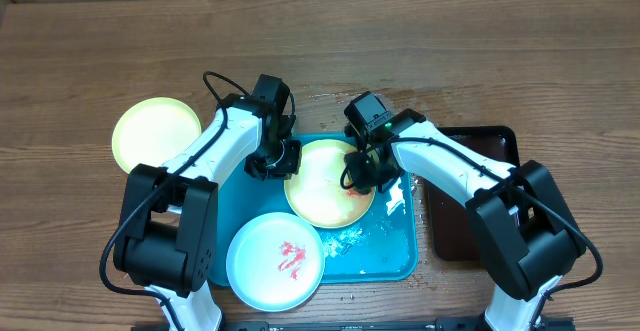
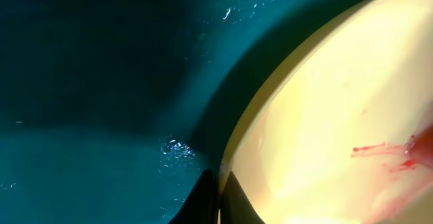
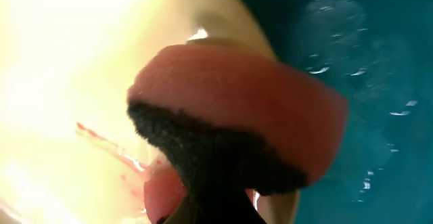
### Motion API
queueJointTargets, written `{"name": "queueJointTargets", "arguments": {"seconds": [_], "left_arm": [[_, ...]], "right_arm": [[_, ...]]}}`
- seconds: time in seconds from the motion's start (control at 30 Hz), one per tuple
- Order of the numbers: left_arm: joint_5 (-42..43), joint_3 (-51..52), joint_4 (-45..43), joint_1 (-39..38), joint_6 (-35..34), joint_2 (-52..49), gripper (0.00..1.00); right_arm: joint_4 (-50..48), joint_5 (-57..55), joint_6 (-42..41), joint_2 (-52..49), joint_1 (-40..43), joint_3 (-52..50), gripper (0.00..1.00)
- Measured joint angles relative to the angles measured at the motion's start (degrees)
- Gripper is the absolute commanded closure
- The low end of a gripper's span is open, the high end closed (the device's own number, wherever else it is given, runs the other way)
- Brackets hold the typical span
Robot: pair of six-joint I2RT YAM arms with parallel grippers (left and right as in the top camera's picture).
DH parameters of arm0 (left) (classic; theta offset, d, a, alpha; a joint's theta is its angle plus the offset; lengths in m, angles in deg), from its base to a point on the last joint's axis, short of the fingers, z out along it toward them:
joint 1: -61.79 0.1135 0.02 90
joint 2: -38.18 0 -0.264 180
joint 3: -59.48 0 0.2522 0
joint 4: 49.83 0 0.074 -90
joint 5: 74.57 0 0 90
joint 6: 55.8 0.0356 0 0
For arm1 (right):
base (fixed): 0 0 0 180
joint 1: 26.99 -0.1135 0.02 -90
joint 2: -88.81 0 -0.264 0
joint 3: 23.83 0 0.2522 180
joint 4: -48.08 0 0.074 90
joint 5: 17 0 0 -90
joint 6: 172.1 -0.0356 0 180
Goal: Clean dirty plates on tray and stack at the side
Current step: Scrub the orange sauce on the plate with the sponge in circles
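Note:
A yellow-green plate (image 1: 325, 186) lies at the back of the turquoise tray (image 1: 395, 256). My left gripper (image 1: 285, 161) is shut on its left rim; in the left wrist view the fingertips (image 2: 220, 197) pinch the plate's edge (image 2: 325, 116), and red smears (image 2: 385, 155) show on it. My right gripper (image 1: 366, 176) is shut on a pink sponge with a black scouring layer (image 3: 250, 109), pressed on the plate's right side (image 3: 81, 61), where a thin red streak (image 3: 108, 146) shows. A pale blue plate (image 1: 275, 261) with a red smear overhangs the tray's front left corner. Another yellow-green plate (image 1: 155, 133) rests on the table at left.
A dark brown-black tray (image 1: 455, 221) lies on the table right of the turquoise tray, under my right arm. Water drops and foam (image 1: 365, 233) cover the turquoise tray's right half. The wooden table extends behind both arms.

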Motion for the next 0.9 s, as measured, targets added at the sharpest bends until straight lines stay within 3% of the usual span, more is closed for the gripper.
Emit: {"name": "queueJointTargets", "arguments": {"seconds": [0.3,0.47,0.9], "left_arm": [[0.00,0.00,-0.04,0.00,0.02,0.00,0.96],[0.17,0.00,-0.04,0.07,0.04,0.00,0.96],[0.70,0.00,-0.28,0.00,-0.04,0.00,0.96]], "right_arm": [[0.46,8.09,6.27,0.00,-7.52,-0.26,0.96],[-1.09,10.64,4.17,-0.22,-9.60,-0.26,0.96],[-11.41,4.76,-21.79,-0.55,-2.21,-0.15,0.96]]}}
